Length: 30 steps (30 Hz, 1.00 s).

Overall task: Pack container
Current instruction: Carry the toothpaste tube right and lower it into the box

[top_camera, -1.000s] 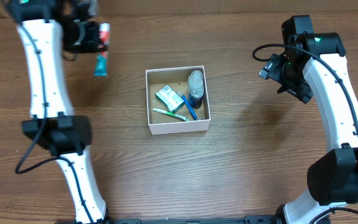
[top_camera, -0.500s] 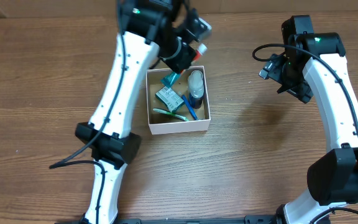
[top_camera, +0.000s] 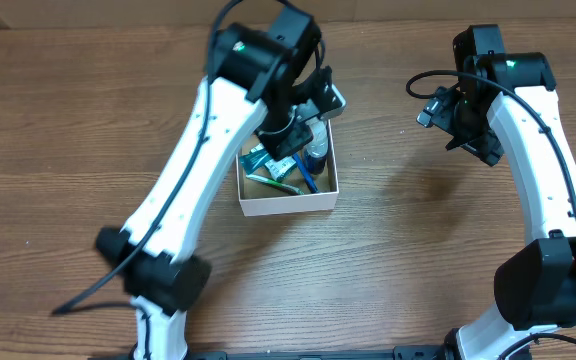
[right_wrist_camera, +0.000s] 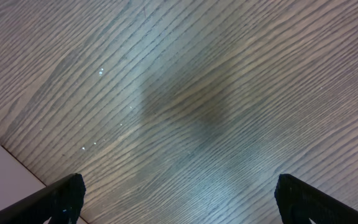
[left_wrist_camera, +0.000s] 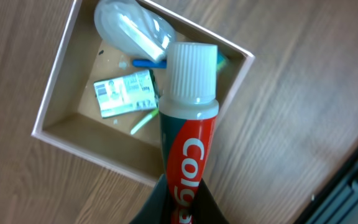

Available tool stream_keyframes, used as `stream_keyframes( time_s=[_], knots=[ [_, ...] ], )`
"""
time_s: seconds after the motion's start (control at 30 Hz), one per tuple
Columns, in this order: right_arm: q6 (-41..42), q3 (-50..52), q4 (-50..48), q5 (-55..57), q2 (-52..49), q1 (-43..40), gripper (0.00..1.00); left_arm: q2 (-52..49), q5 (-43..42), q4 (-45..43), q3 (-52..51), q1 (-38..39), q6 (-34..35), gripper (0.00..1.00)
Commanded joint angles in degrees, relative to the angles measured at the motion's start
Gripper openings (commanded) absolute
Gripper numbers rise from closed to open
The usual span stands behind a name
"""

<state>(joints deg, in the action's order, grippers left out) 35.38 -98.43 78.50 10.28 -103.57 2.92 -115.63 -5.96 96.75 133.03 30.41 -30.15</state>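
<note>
The container point(top_camera: 286, 203) is a square white-walled box with a brown floor at the table's middle; it also shows in the left wrist view point(left_wrist_camera: 55, 99). Inside lie a clear bottle point(left_wrist_camera: 132, 28), a green-and-white packet point(left_wrist_camera: 124, 93), a blue pen and a green stick. My left gripper point(left_wrist_camera: 180, 202) is shut on a red Colgate toothpaste tube point(left_wrist_camera: 188, 130) with a white cap, held above the container's back part. In the overhead view the left arm point(top_camera: 268, 70) covers the container's back part. My right gripper point(right_wrist_camera: 178, 190) is open and empty over bare wood, right of the container.
The table is brown wood grain. A pale corner point(right_wrist_camera: 5, 180) shows at the lower left of the right wrist view. The right arm point(top_camera: 488, 90) stands at the table's right side.
My left arm has swung from the far left of the table to over the container, carrying the toothpaste tube. The right arm has not moved.
</note>
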Motion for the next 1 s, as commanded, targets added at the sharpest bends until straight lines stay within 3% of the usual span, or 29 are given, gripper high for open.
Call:
stream_keyframes(
  time_s=[0.0,0.13,0.47,0.97],
  knots=[
    [0.3,-0.2,-0.3,-0.1,0.7,-0.3,1.00,5.0,-1.8,0.0,-7.3,0.3,-11.5,0.05],
    [0.3,-0.2,-0.3,-0.1,0.7,-0.3,1.00,5.0,-1.5,-1.9,-15.1,0.3,-19.2,0.08],
    [0.3,-0.2,-0.3,-0.1,0.7,-0.3,1.00,5.0,-0.9,-18.2,-32.0,0.3,-28.0,0.04],
    [0.3,-0.2,-0.3,-0.1,0.7,-0.3,1.00,5.0,-1.0,-34.2,-43.3,0.3,-28.6,0.04]
  ],
)
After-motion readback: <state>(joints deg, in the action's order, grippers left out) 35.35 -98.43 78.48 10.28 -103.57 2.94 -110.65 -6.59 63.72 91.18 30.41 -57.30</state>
